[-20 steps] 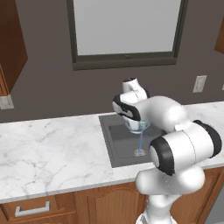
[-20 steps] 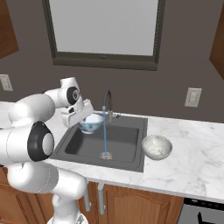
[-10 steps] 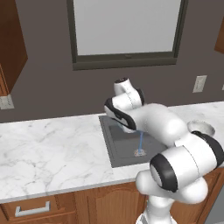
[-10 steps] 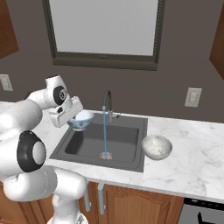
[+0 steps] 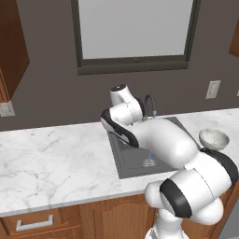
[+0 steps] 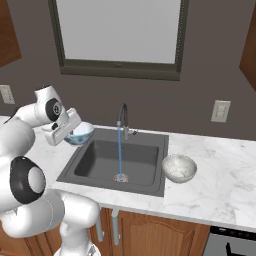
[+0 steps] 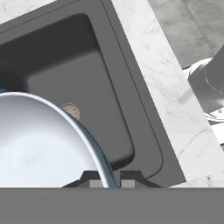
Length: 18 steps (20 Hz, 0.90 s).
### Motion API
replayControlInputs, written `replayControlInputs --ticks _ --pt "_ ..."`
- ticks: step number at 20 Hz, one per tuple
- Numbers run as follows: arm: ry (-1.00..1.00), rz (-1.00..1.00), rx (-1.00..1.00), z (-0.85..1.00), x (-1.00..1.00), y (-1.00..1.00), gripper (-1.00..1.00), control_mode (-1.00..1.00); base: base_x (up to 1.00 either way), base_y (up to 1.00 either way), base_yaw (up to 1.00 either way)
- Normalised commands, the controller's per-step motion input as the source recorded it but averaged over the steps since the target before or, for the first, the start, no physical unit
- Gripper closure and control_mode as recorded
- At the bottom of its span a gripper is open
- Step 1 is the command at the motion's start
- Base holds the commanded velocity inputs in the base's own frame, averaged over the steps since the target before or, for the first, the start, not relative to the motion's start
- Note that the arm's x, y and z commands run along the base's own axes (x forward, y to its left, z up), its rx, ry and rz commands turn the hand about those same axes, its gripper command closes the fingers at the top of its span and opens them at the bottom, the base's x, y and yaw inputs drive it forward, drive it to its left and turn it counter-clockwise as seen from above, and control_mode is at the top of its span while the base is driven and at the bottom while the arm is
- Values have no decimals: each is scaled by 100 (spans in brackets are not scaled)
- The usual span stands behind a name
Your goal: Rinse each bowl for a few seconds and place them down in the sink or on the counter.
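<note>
My gripper (image 6: 66, 131) is shut on the rim of the light blue bowl (image 6: 81, 133), holding it above the back left corner of the sink (image 6: 100, 159), well left of the running water. In the hand view the bowl's white inside (image 7: 39, 146) fills the lower left, and its rim runs between my fingertips (image 7: 108, 178). Below it lie the dark basin (image 7: 87, 83) and its drain (image 7: 70, 111). The speckled bowl (image 6: 179, 168) stands upright on the counter (image 6: 215, 175) just right of the sink, also seen as the speckled bowl (image 5: 214, 138).
The gooseneck faucet (image 6: 122, 117) pours a thin stream (image 6: 119, 152) onto the drain. Marble counter (image 5: 51, 158) stretches wide to the left of the sink. A dark wall with a window and outlets rises behind.
The arm has swung the blue bowl left, out from beside the water stream to the sink's left rim. The water still runs. The speckled bowl has not moved.
</note>
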Motion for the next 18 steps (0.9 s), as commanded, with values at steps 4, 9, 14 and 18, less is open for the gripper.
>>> replayControlInputs --ticks 4,9,14,18 --pt "-5 0 0 3 -1 45 100 -100 0 0 0" --pt "-3 0 0 1 0 40 100 -100 0 0 0" --pt "-2 0 0 0 0 32 100 -100 0 0 0" --pt "-1 0 -2 0 0 30 100 -100 0 0 0"
